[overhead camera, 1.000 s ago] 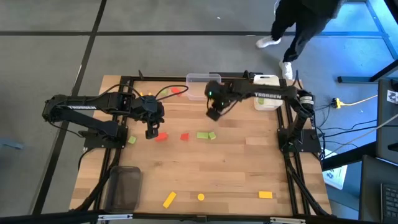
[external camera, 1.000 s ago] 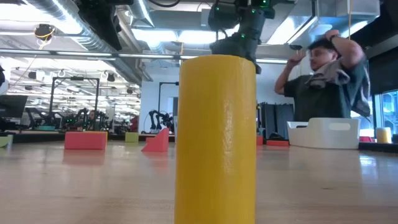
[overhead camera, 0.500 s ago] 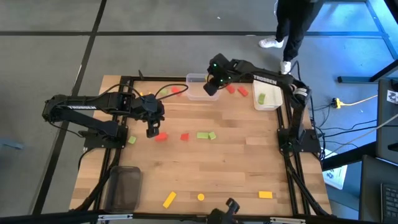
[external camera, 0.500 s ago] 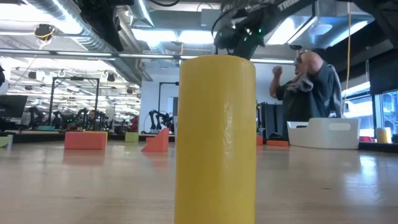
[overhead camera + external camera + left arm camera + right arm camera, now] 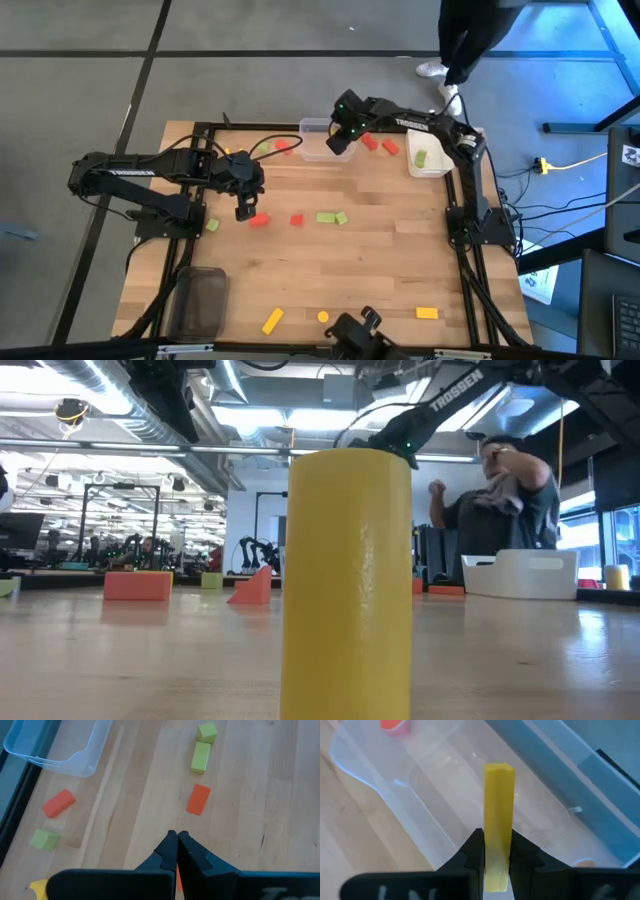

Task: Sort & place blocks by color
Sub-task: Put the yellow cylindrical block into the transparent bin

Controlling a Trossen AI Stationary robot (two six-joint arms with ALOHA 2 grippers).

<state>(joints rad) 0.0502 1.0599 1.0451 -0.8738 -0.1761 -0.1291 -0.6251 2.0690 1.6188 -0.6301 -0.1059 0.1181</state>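
A: Where do we stand? Our right gripper (image 5: pixel 339 141) now hangs over the clear plastic container (image 5: pixel 318 128) at the upper middle of the high view. A second ago it was lower in the frame, above the bare wood beside that container.

B: And we carry something. In the right wrist view the fingers are clenched on a long yellow wooden bar (image 5: pixel 498 820), which stands up out of them with the container's clear floor behind it.

A: So the carry looks done, and we judge the release comes next. The container seems to hold nothing else yet, so the yellows would start there.

B: The white plastic bin (image 5: pixel 432 170) at the upper right holds a light green block (image 5: pixel 421 158). Two red blocks (image 5: pixel 377 144) lie on the wood between the container and the bin.

A: Our left gripper (image 5: pixel 241 211) sits at the left middle, unmoved over that second. Its fingers are pressed together with nothing between them, just beside a red flat block (image 5: pixel 259 220).

B: Much is left. In the middle a small red wedge (image 5: pixel 296 220) lies near a pair of light green blocks (image 5: pixel 332 217). Along the bottom edge lie a yellow slanted bar (image 5: pixel 272 320), a yellow round cylinder (image 5: pixel 322 317) and a yellow flat block (image 5: pixel 427 313).

A: A person (image 5: pixel 478 35) stands at the far side of the table, clear of our arms.
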